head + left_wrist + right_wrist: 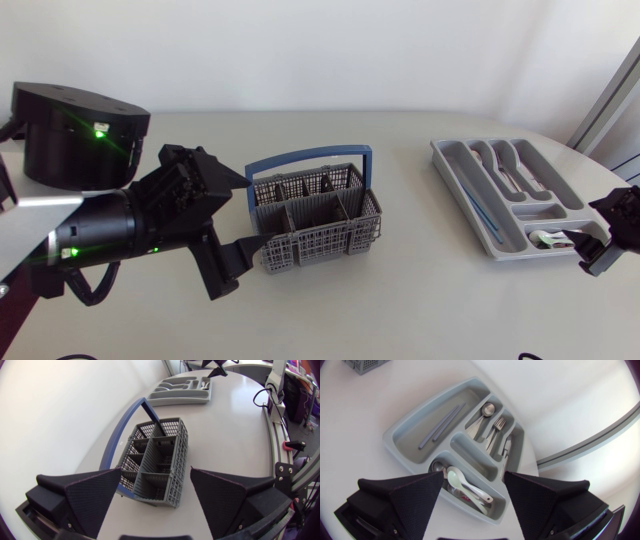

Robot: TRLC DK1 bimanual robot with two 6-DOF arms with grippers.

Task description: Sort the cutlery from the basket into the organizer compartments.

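The grey wire basket (315,222) with a blue handle stands at mid-table; I see no cutlery sticking out of it. My left gripper (232,215) is open just left of it, and in the left wrist view the basket (155,462) lies straight ahead of the open gripper (157,505). The grey organizer (445,160) lies at the right. My right gripper (472,505) hangs open over its near end compartment, where a pale spoon (465,487) and small metal spoons lie. Other compartments hold a spoon (487,409), a fork (497,425), a knife (506,450) and two grey sticks (442,422).
The large black joint (75,135) of my left arm is raised above the table at the far left. A corner of the basket (365,365) shows beyond the organizer in the right wrist view. Bare table lies between basket and organizer.
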